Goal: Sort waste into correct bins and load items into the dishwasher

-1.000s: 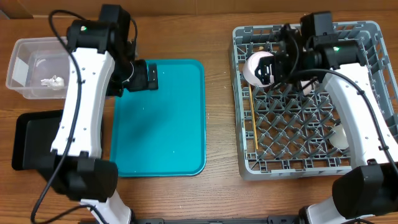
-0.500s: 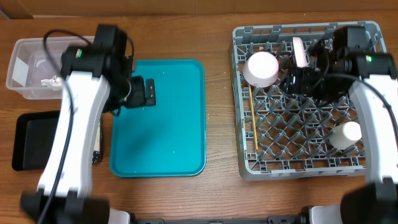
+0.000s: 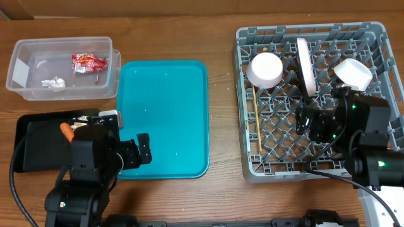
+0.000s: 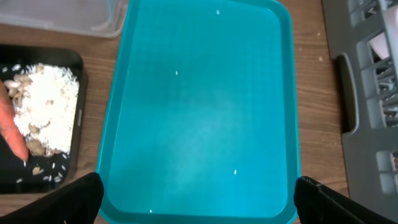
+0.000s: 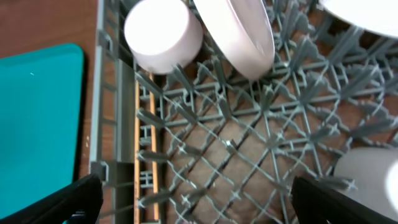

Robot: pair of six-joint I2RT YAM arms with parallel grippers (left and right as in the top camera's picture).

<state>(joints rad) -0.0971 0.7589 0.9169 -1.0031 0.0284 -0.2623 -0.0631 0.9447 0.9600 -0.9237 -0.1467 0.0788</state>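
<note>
The clear tub [image 3: 63, 68] holds the red wrapper [image 3: 88, 63] and the white tissue [image 3: 53, 82]. The black tray [image 3: 35, 148] holds the carrot [image 3: 65, 130] and the food scraps [image 4: 46, 106]. The grey dish rack [image 3: 372, 38] holds a white bowl [image 3: 265, 69], an upright plate [image 3: 306, 66], a second bowl [image 3: 353, 72], chopsticks [image 3: 257, 126] along its left wall, and a white cup [image 5: 367, 177]. My left gripper [image 3: 134, 154] is open and empty over the near end of the teal tray. My right gripper [image 3: 314, 123] is open and empty above the rack's middle.
The teal tray [image 3: 161, 94] lies between the bins and the rack, with only a few crumbs on it. It also fills the left wrist view [image 4: 205, 106]. The black tray lies just left of my left arm. My right arm hides the rack's front right corner.
Both arms have pulled back toward the table's front edge. The left arm has uncovered the tub and the black tray. The right arm has uncovered the second bowl at the rack's back right.
</note>
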